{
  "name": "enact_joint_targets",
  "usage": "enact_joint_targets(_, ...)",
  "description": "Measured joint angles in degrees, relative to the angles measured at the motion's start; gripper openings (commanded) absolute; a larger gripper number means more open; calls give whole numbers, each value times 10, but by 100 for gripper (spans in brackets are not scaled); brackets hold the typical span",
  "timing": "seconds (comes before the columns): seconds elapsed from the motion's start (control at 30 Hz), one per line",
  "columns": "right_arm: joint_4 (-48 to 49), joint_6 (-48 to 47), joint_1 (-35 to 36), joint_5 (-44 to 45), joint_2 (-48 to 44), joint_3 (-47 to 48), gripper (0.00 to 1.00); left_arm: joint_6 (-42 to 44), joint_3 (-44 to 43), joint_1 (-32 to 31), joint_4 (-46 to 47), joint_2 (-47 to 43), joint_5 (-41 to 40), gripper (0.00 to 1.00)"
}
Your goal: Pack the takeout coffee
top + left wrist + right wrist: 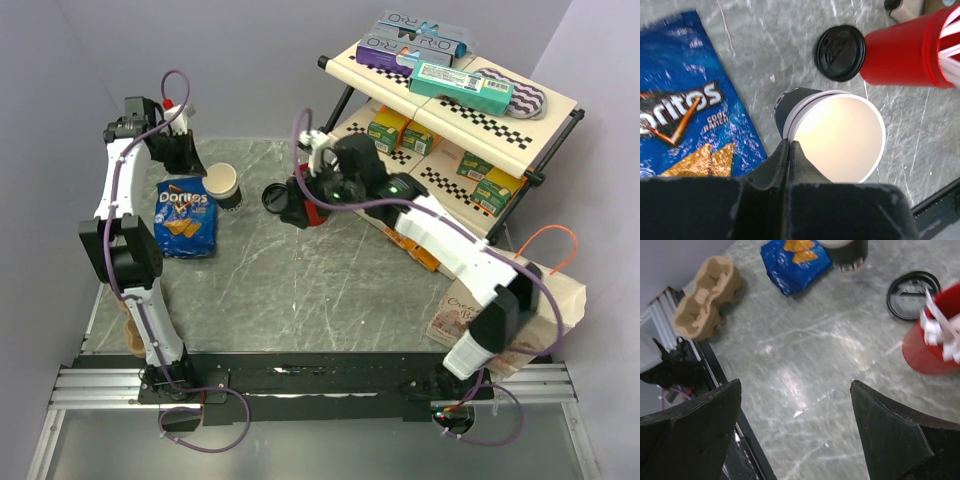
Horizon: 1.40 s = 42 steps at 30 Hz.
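Note:
The takeout coffee cup [840,135] has a cream inside and a dark sleeve, and has no lid on. It stands beside the Doritos bag [685,110]. My left gripper [790,145] is shut on the cup's rim, one finger inside and one outside. In the top view the cup [224,185] is just right of the left gripper [200,165]. The round black lid [840,52] lies flat on the table beside the red cup with white straws [905,52]. My right gripper [795,390] is open and empty over bare table, with the lid [912,294] and the red cup [935,347] ahead of it.
A brown pulp cup carrier [705,302] sits at the table's near left edge. A checkered two-tier shelf [520,105] with boxes stands at the back right. A paper bag [500,310] sits at the right. The blue chip bag [185,217] lies at the left.

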<state>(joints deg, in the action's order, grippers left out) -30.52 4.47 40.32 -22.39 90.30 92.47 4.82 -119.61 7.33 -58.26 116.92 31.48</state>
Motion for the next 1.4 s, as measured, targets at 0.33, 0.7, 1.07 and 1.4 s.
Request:
enact_joint_targets(0.33, 59, 87, 19, -18, 192, 223, 74, -24, 78, 39, 0, -3, 64, 1)
enact_joint_targets(0.7, 63, 168, 36, 37, 366, 357, 31, -32, 103, 45, 5, -23, 69, 1)
enact_joint_targets(1.07, 66, 180, 36, 68, 415, 384, 51, -73, 135, 73, 6, -32, 101, 1)
enact_joint_targets(1.4, 90, 206, 36, 32, 432, 384, 59, -77, 154, 77, 10, -42, 133, 1)
